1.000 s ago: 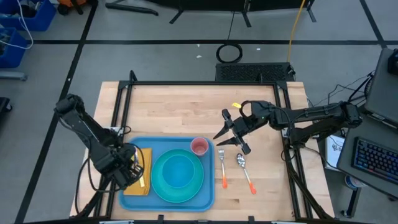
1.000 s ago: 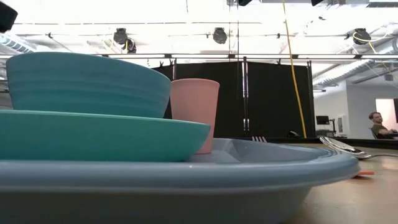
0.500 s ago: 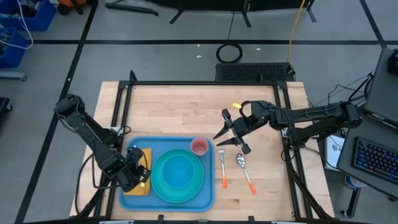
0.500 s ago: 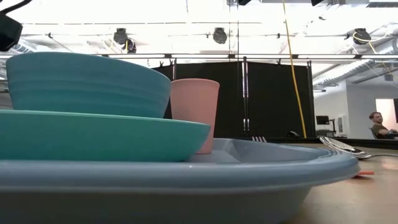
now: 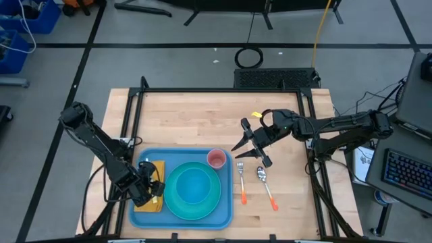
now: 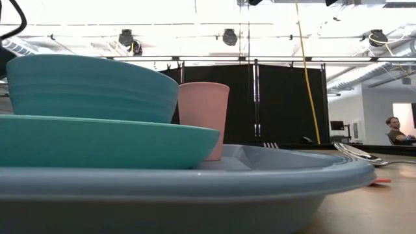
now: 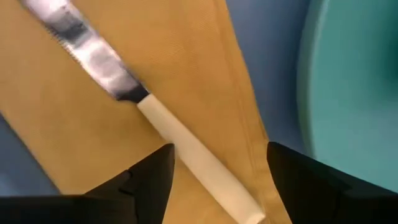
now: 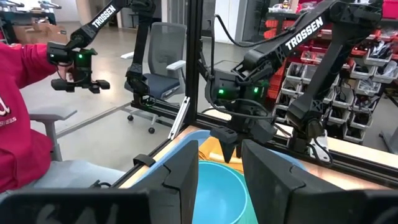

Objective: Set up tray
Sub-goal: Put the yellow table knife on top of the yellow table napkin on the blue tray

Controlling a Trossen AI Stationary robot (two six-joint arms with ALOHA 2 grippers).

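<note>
The light-blue tray (image 5: 226, 210) lies at the table's near edge. It carries a teal plate (image 5: 171, 202) with a blue bowl (image 5: 194, 186) on it, a pink cup (image 5: 217, 159) and a yellow napkin (image 5: 144, 204). A knife (image 7: 99, 62) lies flat on the napkin, and its cream handle (image 7: 186, 155) runs between the fingers of my left gripper (image 7: 217, 167). That gripper is open and stands low over the napkin (image 7: 186, 68), its fingers on either side of the handle and apart from it. My right gripper (image 5: 251, 150) hovers open and empty to the right of the cup.
A fork (image 5: 241, 179) and a spoon (image 5: 265, 183), both with orange handles, lie on the bare wood right of the tray. The far half of the table is bare wood inside a black frame (image 5: 223, 90). A person in a red sleeve (image 8: 18, 112) sits at the table's near side.
My left gripper has shifted a little toward the table's near edge and right, staying over the napkin. The right arm and the tableware have kept still.
</note>
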